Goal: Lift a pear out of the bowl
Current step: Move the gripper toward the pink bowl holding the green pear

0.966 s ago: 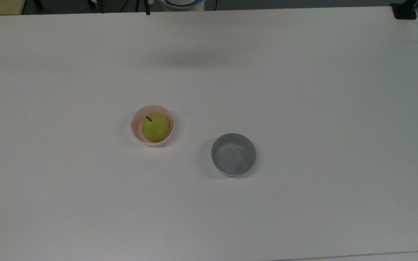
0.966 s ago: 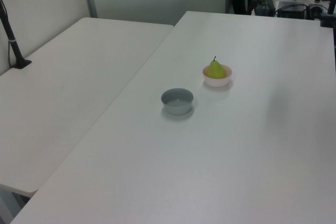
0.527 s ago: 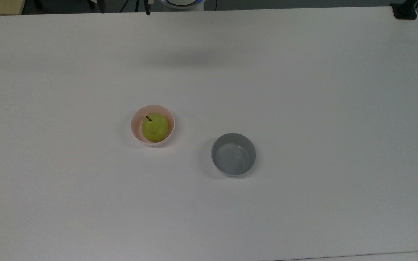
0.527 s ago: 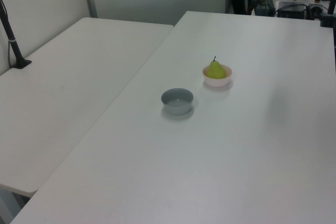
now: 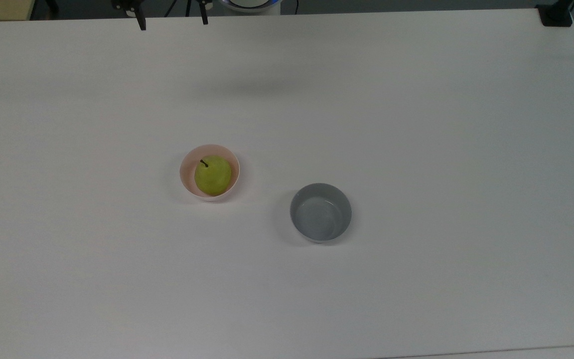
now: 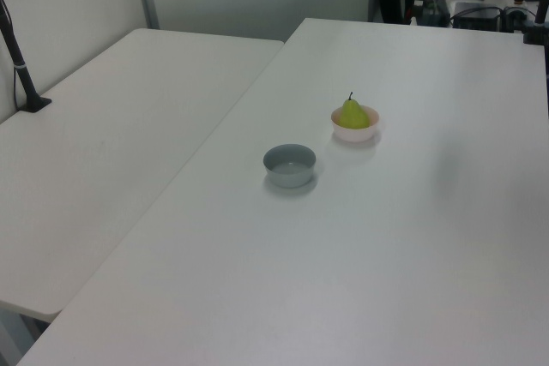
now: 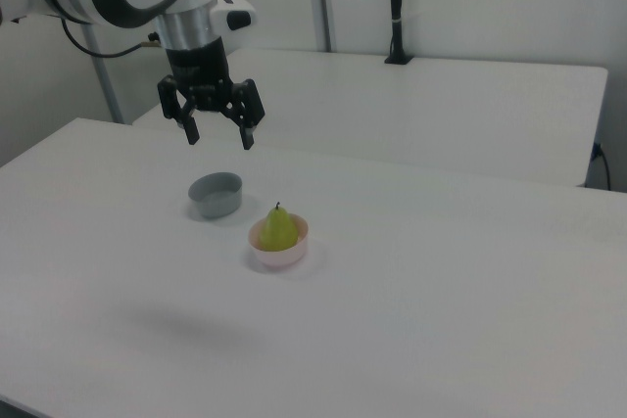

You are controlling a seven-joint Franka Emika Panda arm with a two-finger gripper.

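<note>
A yellow-green pear point(image 5: 213, 175) with a dark stem stands upright in the pale pink bowl point(image 5: 184, 173) near the table's middle. The pear point(image 7: 278, 228) and bowl point(image 7: 279, 257) also show in the right view, and the pear point(image 6: 352, 114) and bowl point(image 6: 354, 134) in the left view. My gripper point(image 7: 219, 139) hangs open and empty well above the table, up and toward the right view's left of the bowl. In the top view the gripper point(image 5: 172, 21) is at the far edge, its black fingertips point(image 5: 141, 25) spread wide apart.
A grey bowl point(image 5: 320, 213) sits empty close to the pink one, also seen as the grey bowl point(image 7: 216, 195) under my gripper in the right view. A second white table point(image 6: 103, 152) adjoins, with a black post point(image 6: 17, 49). A black clamp point(image 5: 556, 15) marks a far corner.
In the top view the gripper's fingertips have come slightly further into the picture at the far edge. Pear and both bowls have not moved.
</note>
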